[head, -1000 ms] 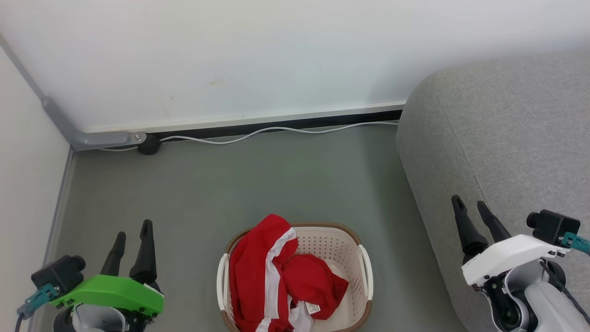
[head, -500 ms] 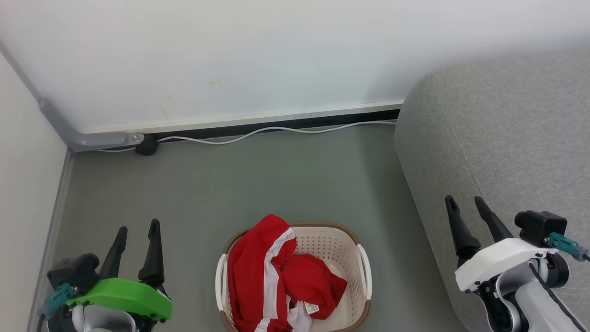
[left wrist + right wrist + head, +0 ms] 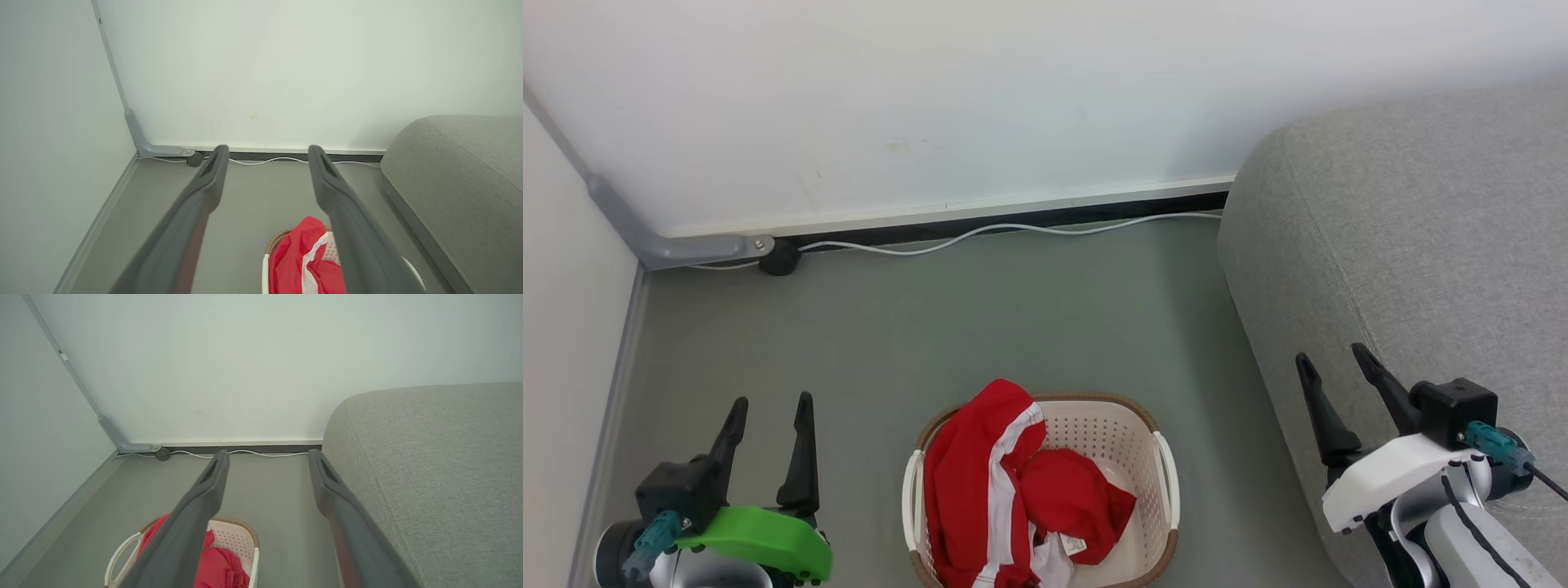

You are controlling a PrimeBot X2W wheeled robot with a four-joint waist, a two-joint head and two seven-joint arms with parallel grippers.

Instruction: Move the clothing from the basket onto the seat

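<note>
Red clothing with white stripes is heaped in the cream basket on the floor at the bottom centre of the head view, one piece draped over its left rim. The grey seat fills the right side. My left gripper hangs open to the left of the basket, nothing between its fingers. My right gripper is open in front of the seat's edge, right of the basket. In the left wrist view the clothing and seat show past the open gripper. The right wrist view has the basket, clothing and seat.
A white wall stands behind, with a white cable along its skirting and a grey conduit in the left corner. A second wall closes the left side. Grey floor lies between the basket and the back wall.
Both grippers have kept about the same height in the head view and the left one has turned more upright; the right has drifted slightly left. The clothing and basket lie as before.
</note>
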